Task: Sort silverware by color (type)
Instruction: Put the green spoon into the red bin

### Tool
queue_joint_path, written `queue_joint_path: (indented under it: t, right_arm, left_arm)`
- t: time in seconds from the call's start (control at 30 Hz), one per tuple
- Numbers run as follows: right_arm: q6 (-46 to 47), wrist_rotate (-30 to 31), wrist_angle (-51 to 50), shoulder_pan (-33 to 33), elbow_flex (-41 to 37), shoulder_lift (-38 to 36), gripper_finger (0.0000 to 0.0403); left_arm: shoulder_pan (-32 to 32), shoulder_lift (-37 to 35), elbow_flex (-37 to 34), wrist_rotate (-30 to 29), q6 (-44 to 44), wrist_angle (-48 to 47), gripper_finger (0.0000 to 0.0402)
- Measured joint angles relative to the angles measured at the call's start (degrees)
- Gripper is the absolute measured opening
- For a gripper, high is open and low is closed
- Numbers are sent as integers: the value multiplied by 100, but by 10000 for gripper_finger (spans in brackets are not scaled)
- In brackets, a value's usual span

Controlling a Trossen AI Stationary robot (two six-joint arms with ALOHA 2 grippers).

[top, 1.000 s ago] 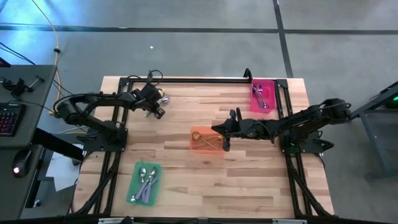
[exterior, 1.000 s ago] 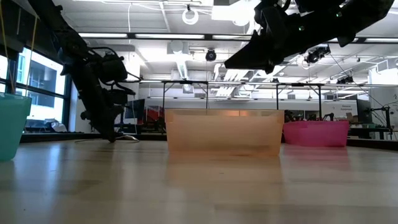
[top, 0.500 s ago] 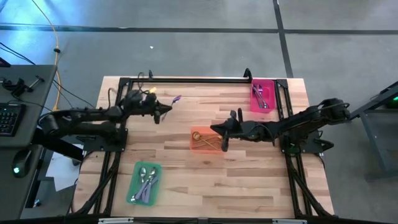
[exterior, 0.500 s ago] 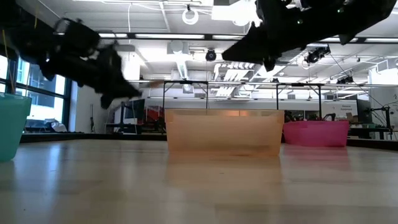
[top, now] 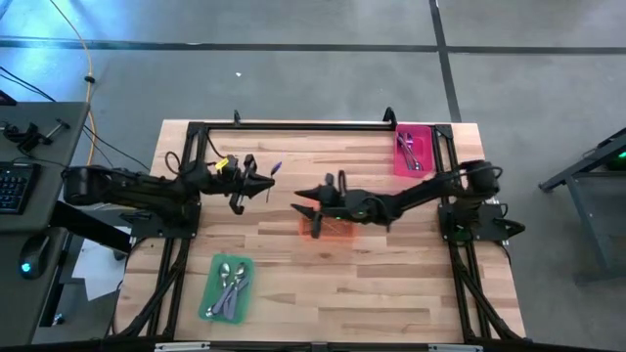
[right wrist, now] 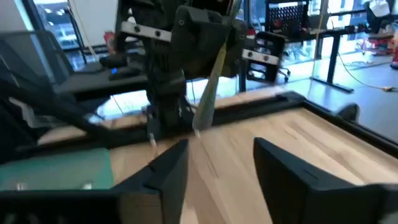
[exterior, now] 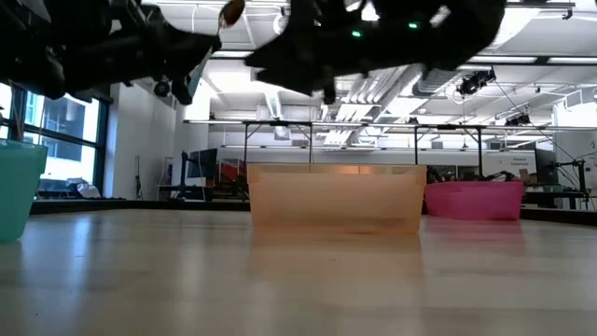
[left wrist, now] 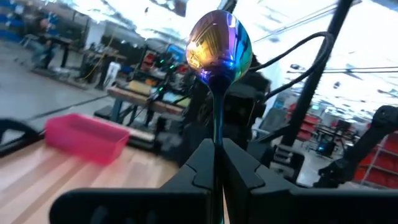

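An iridescent rainbow spoon (left wrist: 220, 46) is held in the air by my left gripper (top: 264, 183), which is shut on it left of the table's middle. In the high view the spoon (top: 275, 169) shows as a short purple streak. My right gripper (top: 306, 208) stands open a little to the right, above the left end of the orange tray (top: 338, 228), facing the spoon (right wrist: 208, 87) with nothing between its fingers. Gold pieces lie in the orange tray. The pink tray (top: 421, 149) at the far right and the green tray (top: 227, 288) at the near left hold more silverware. My left gripper pinches the spoon's slim handle (left wrist: 215, 134) between its two fingers. The spoon stands across the fingers, and its bowl (left wrist: 221, 43) sticks out past the fingertips. It is lifted clear of the table, with the bowl (exterior: 230, 11) slanting upward toward the right arm.
A black frame rail (top: 313, 125) runs along the table's far edge. The left arm's base (top: 161, 220) and the right arm's base (top: 474, 220) stand at the two sides. Bare wood lies between the green tray and the orange tray.
My left gripper has risen, carrying the spoon. My right gripper has moved toward the table's left edge, from the orange tray's right end to its left end, closer to the spoon.
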Motion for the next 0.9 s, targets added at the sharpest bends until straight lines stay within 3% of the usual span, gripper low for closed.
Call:
queue_joint_path:
  t: [0.13,0.3,0.63,0.77,0.9]
  right_arm:
    - [-47,-68,-42,-70,761,481,187]
    - [-216,-91,-33,-116,1393,788,189]
    - [-215,-182,-79,-218,1693,801,186]
    - [-174,-222,-89,-257,1693,801,160]
    - [-173,-424,-125,-317,1693,801,109]
  left_arm:
    - [-353,-2,184,-291,176,8,1]
    - [-691,0,307,-619,434,13,1]
    - [-1058,92,317,-1099,699,366,1]
    - [-1068,238,321,-1168,780,599,1]
    - [-1071,467,402,-1178,779,660,1]
